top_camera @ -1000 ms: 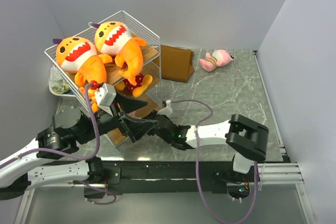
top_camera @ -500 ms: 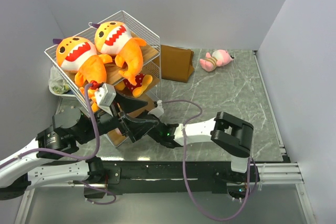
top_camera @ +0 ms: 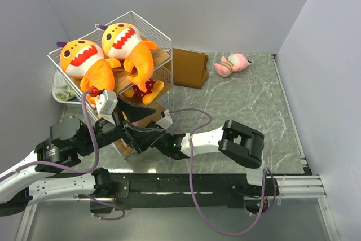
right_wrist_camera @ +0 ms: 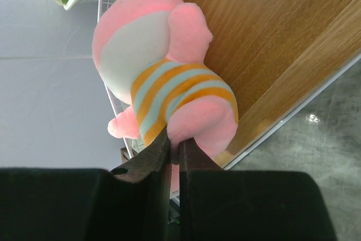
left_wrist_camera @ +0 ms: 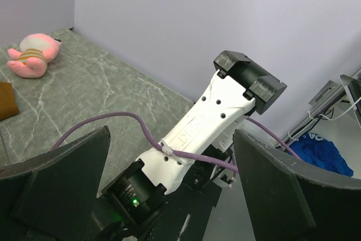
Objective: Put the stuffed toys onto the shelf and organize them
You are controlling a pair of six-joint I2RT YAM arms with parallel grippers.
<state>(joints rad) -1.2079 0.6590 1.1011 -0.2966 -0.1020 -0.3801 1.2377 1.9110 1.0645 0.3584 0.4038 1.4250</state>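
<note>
We find the right gripper point(right_wrist_camera: 175, 142) almost fully closed, its tips pinching a fold at the rump of the small pink plush toy in an orange-and-blue striped shirt point(right_wrist_camera: 163, 83). The toy lies directly ahead of the tips, its long axis running away and slightly left. It rests at the edge of the light wooden shelf board point(right_wrist_camera: 271, 43).

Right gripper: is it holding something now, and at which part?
Yes. The right gripper pinches the small pink plush by its pink bottom end, just below the striped shirt. The plush rests against the shelf's wooden board.
</note>
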